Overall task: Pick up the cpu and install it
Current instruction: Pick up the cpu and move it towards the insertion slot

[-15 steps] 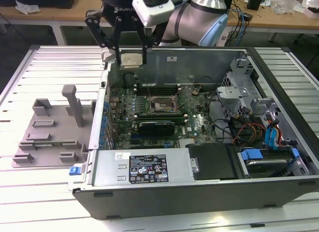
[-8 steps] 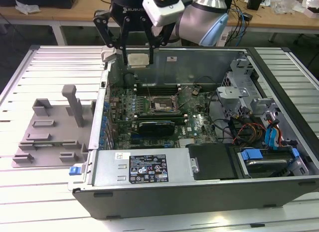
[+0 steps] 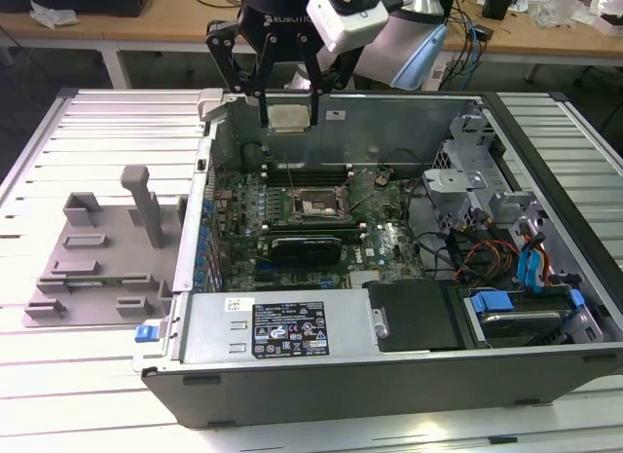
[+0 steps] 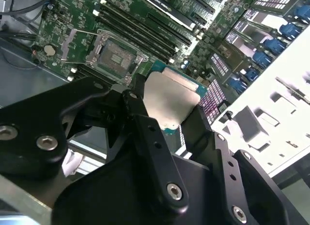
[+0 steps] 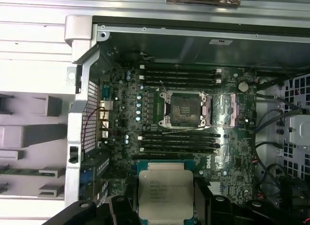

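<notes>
Tool pinching cpu by opp edges, clear above open pc case, socket uncovered, well apart

We noted an open computer case on the slatted table, a grey fixture just beside it, and a blue-trimmed drive bay inside.

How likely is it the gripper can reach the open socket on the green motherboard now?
Probably yes. The gripper, shut on the square silver-topped cpu, hangs over the open grey computer case; the black square socket lies uncovered, with no cable or card across it.
</notes>
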